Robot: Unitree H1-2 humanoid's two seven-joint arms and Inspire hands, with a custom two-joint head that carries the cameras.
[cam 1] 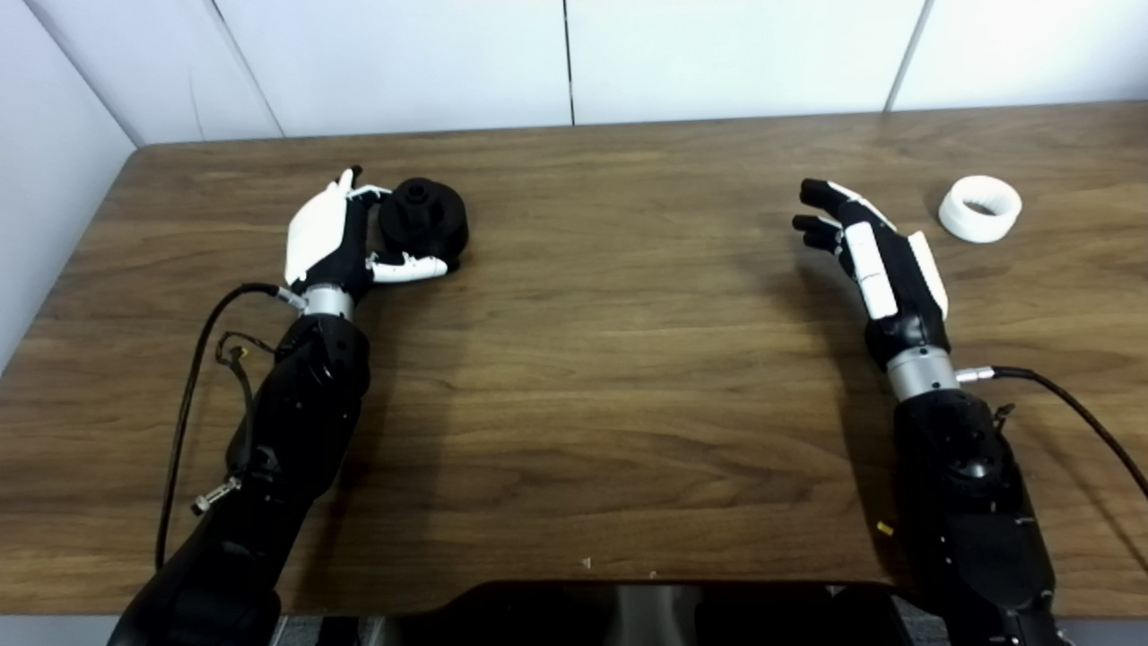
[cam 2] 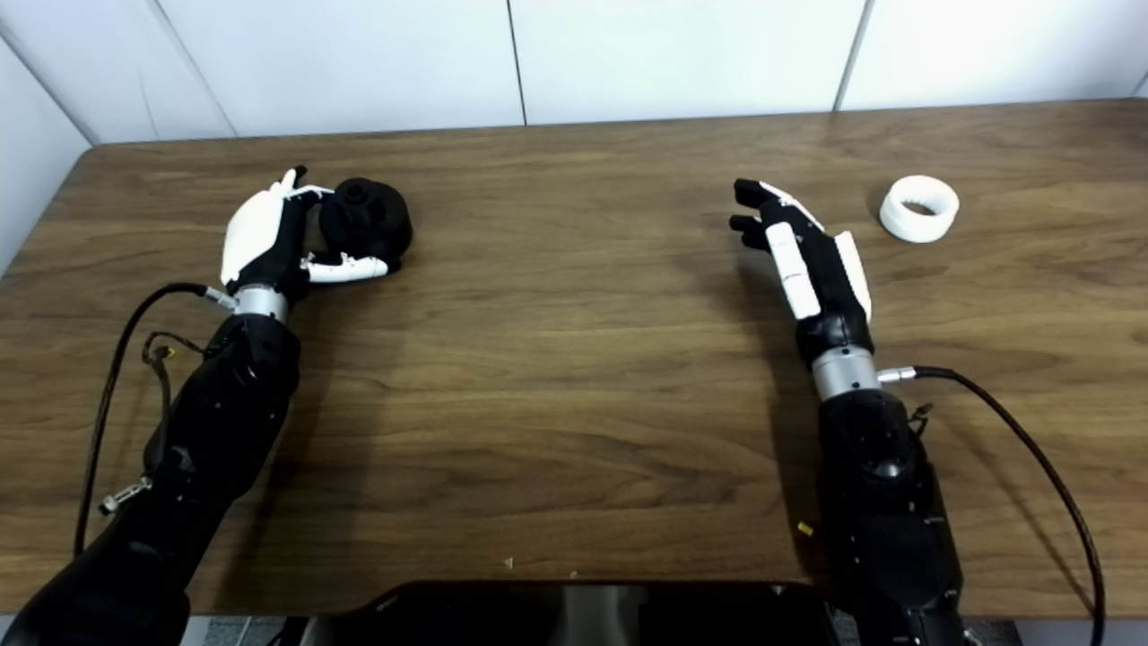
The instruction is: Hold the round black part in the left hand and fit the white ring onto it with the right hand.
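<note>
The left hand (cam 1: 327,238) cups its fingers (cam 1: 408,267) loosely around the round black part (cam 1: 423,218), near the worktop's (cam 1: 592,359) far left corner. The right hand (cam 1: 874,256), fingers spread and empty, is beside the ridged white ring (cam 1: 980,208), not touching it.

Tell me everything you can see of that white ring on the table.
The white ring is a short, thick, matte band that looks like plastic, with faint ridges inside its hole. It lies flat, hole up, on the brown wooden table at the far right. Nothing touches it; the right hand hangs open to its left.
</note>
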